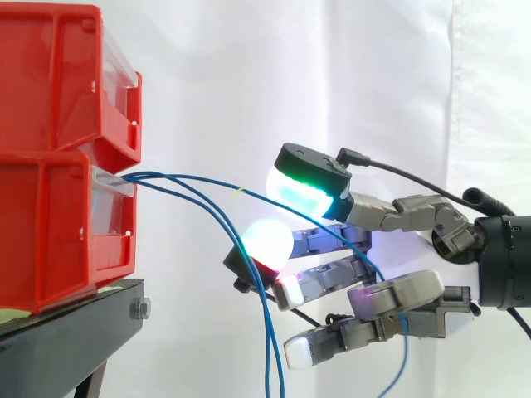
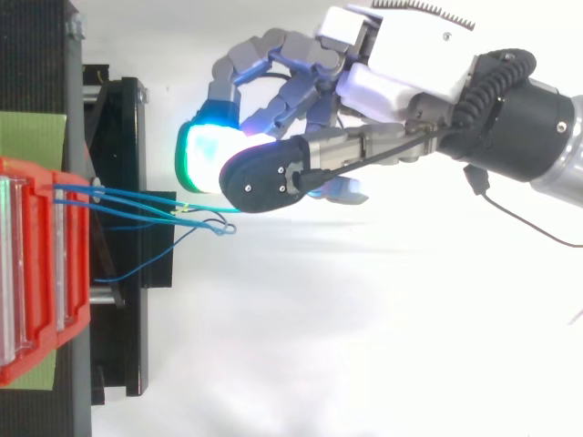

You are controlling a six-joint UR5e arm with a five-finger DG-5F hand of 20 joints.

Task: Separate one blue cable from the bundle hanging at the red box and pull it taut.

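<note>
I see robot hand (image 1: 412,249) right of centre, fingers spread apart, blue cables (image 1: 166,178) from red box (image 1: 50,224) threading between them.

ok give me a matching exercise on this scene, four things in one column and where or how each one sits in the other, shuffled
Things:
1. red bins
2. blue cables
3. hand
4. black stand

Place or state:
a. at the right of the side view
b. underneath the bins
c. stacked one on the other
d. coming out at the lower bin's front and hanging down

Pairs: 1-c, 2-d, 3-a, 4-b
</note>
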